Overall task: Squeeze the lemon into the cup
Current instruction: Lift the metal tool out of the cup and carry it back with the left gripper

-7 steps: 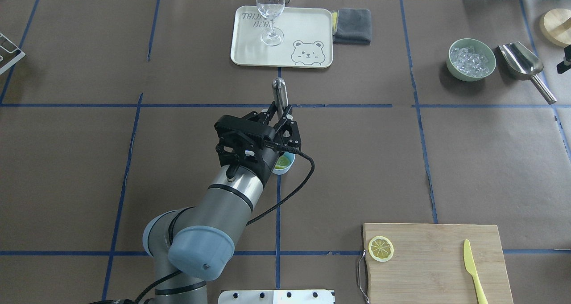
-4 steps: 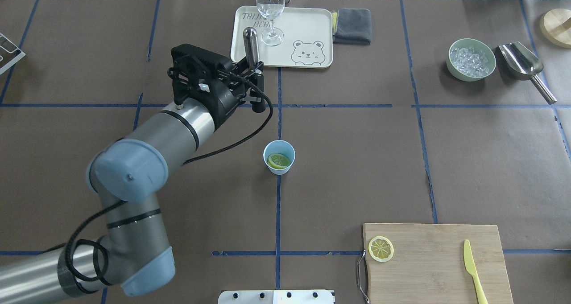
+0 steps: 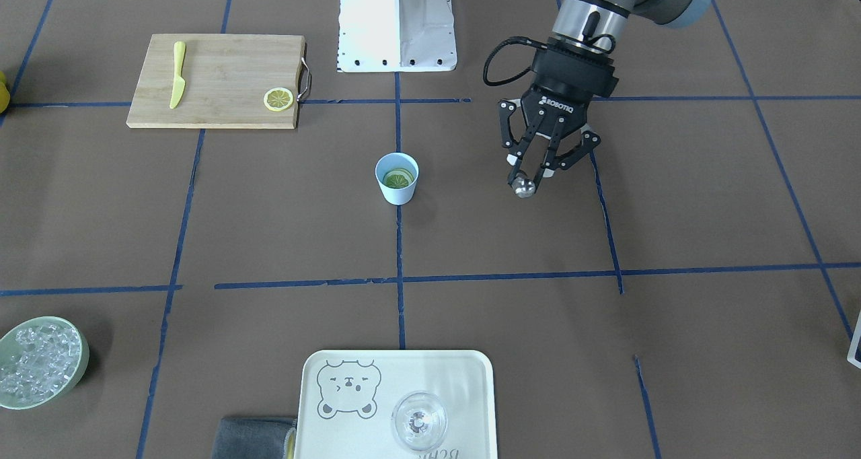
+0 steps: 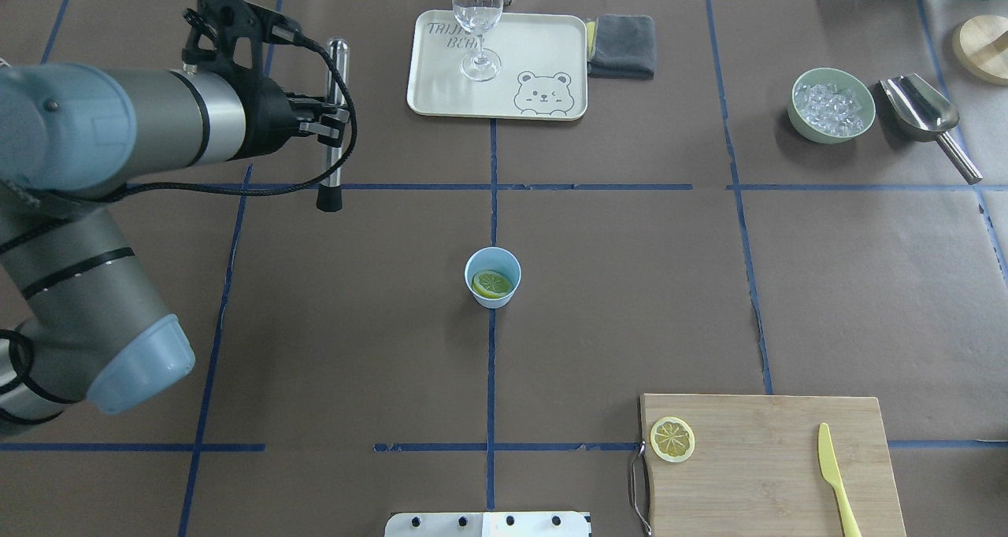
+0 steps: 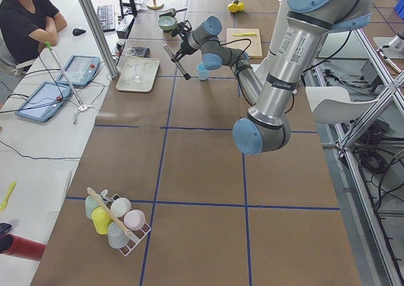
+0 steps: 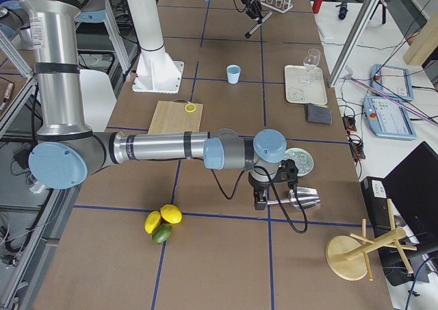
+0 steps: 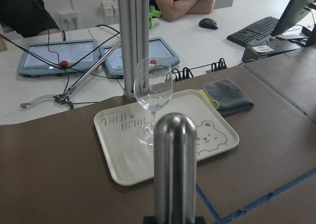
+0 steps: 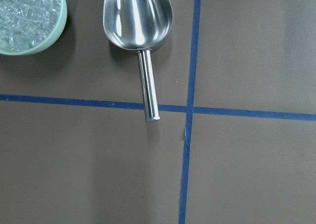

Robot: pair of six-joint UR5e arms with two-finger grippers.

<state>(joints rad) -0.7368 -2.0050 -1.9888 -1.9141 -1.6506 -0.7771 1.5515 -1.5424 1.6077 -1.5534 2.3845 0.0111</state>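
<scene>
The pale blue cup (image 4: 492,278) stands at the table's middle with a yellow-green lemon slice (image 4: 493,285) lying inside it; both also show in the front view, the cup (image 3: 397,188) and the slice (image 3: 397,176). A second lemon slice (image 4: 672,438) lies on the wooden cutting board (image 4: 772,458). My left gripper (image 4: 334,124) is shut on a steel muddler (image 4: 337,72) and holds it at a slant above the table at the back left, well away from the cup. My right gripper (image 6: 263,199) hovers over a steel scoop (image 8: 138,16); the gripper is open.
A cream tray (image 4: 543,49) with a wine glass (image 4: 477,17) and a grey cloth (image 4: 622,45) lie at the back. A green bowl of ice (image 4: 833,105) sits at the back right. A yellow knife (image 4: 833,474) lies on the board.
My left arm has swung from over the cup to the back left, carrying the muddler. The cup and the lemon slice in it are now uncovered.
</scene>
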